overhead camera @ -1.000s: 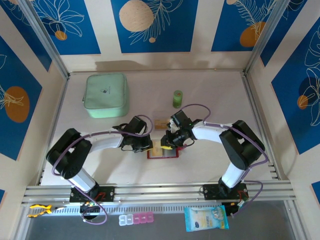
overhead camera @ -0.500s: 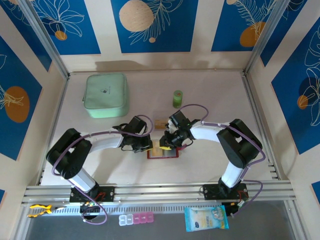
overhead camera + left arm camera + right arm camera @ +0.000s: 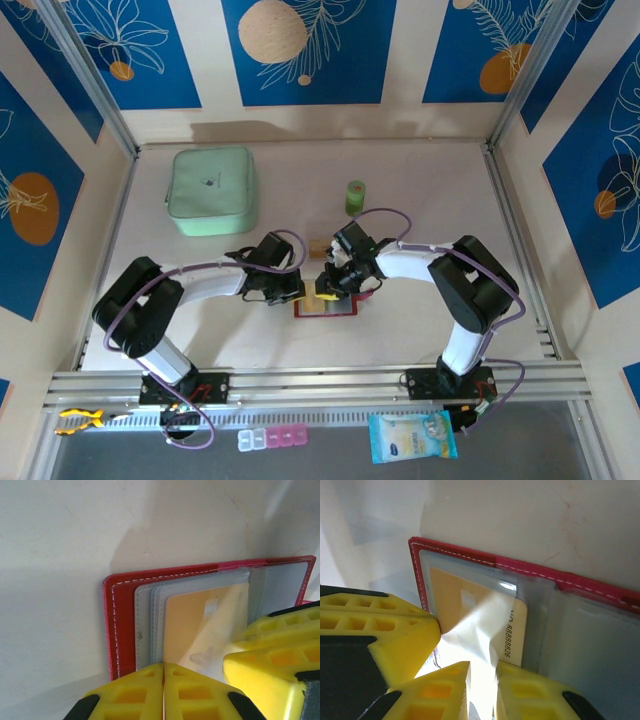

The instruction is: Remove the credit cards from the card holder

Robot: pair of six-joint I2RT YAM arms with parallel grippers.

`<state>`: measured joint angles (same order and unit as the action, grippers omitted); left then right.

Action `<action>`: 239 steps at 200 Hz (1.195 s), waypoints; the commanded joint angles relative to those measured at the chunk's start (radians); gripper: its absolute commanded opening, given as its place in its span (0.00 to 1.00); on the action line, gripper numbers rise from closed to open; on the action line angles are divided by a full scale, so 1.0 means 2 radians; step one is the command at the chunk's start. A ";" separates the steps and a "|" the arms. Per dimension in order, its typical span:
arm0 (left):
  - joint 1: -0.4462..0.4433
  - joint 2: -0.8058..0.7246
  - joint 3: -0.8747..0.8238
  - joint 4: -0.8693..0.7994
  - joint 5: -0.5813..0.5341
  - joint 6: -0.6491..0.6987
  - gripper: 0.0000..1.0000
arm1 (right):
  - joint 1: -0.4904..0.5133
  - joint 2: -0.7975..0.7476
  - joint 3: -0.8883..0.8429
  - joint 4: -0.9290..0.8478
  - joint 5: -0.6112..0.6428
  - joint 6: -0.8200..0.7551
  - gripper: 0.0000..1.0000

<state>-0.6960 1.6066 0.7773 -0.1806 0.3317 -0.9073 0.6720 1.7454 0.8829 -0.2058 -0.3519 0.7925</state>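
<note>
Takes the far wall in the overhead view as 12 o'clock. Finds the card holder (image 3: 335,311) open and flat on the table (image 3: 420,180), slightly toward 6 o'clock from its centre, red border and clear pockets facing up. Notes the left gripper (image 3: 163,692) at the holder's 9-to-10 o'clock corner, fingers fully closed pad against pad with nothing visible between them, tips over the holder's edge; cannot tell whether they press on it. Notes the right gripper (image 3: 482,692) at the holder's 12 o'clock edge, just beside the left one, fingers set narrow, with a fold of the clear pocket film drawn up into the gap and pinched. Confirms one credit card (image 3: 465,612) inside that pocket, beige-orange, digits legible along one end, lying flat under the film. Records a loose card (image 3: 318,247) on the table at 12 o'clock from the holder, near it but apart, partly covered by the right wrist. Logs a green cylinder (image 3: 355,197) upright farther toward 12 o'clock and a mint-green pouch (image 3: 212,190) well apart at 10 o'clock. Against the frame one second earlier: sees the right elbow swung toward 9 o'clock and the right wrist shifted slightly toward 10 o'clock, hiding more of the loose card. Sees no shift in the holder, the left arm or either finger setting.
</note>
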 commanded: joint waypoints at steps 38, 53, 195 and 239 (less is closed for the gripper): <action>0.003 -0.005 -0.005 -0.018 -0.012 0.010 0.11 | 0.003 0.004 0.010 -0.056 0.037 -0.020 0.20; 0.003 -0.006 -0.005 -0.019 -0.011 0.011 0.12 | 0.003 -0.001 0.013 -0.066 0.045 -0.026 0.20; 0.004 -0.021 0.003 -0.022 -0.011 0.012 0.16 | 0.002 -0.016 0.022 -0.080 0.058 -0.040 0.20; 0.004 -0.022 0.015 -0.024 -0.007 0.013 0.14 | 0.002 -0.021 0.021 -0.076 0.060 -0.043 0.20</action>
<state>-0.6956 1.5848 0.7780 -0.2024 0.3206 -0.9070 0.6743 1.7298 0.9146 -0.3264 -0.2558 0.7219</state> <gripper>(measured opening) 0.142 0.202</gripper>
